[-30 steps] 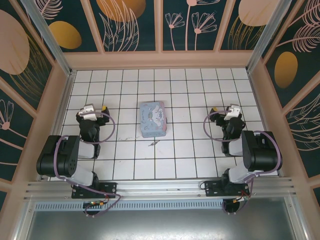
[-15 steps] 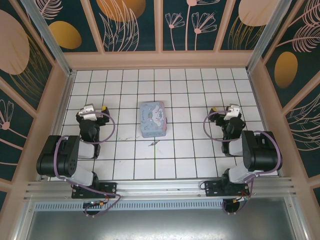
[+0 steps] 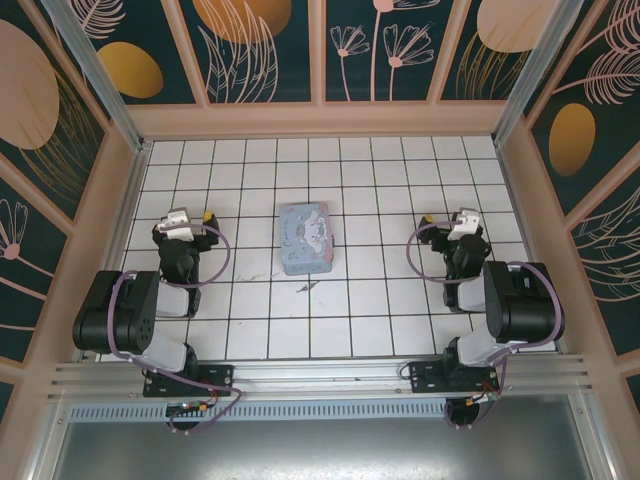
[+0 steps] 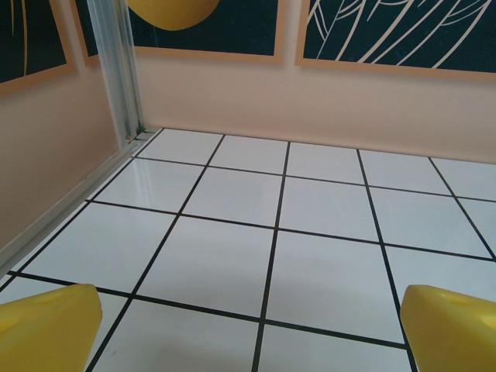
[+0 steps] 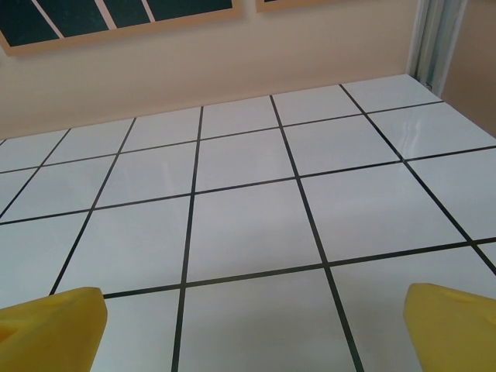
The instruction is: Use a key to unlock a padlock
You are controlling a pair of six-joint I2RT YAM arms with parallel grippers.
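The padlock (image 3: 308,286) is a tiny dark metal speck on the white tiles, just in front of a pale blue printed box. It is too small for me to pick out the key. My left gripper (image 3: 186,213) hovers at the left, about two tiles from the box. It is open, and its yellow fingertips (image 4: 46,329) stand wide apart over bare tiles. My right gripper (image 3: 453,214) sits mirrored at the right, also open, with its yellow fingertips (image 5: 453,325) at the frame's lower corners. Nothing lies between either pair of jaws.
The pale blue cartoon-printed box (image 3: 305,238) stands mid-table between the arms. Pale wooden walls (image 3: 320,118) with dark floral panels close in the tiled floor on three sides. A metal post (image 4: 116,74) stands in the far left corner.
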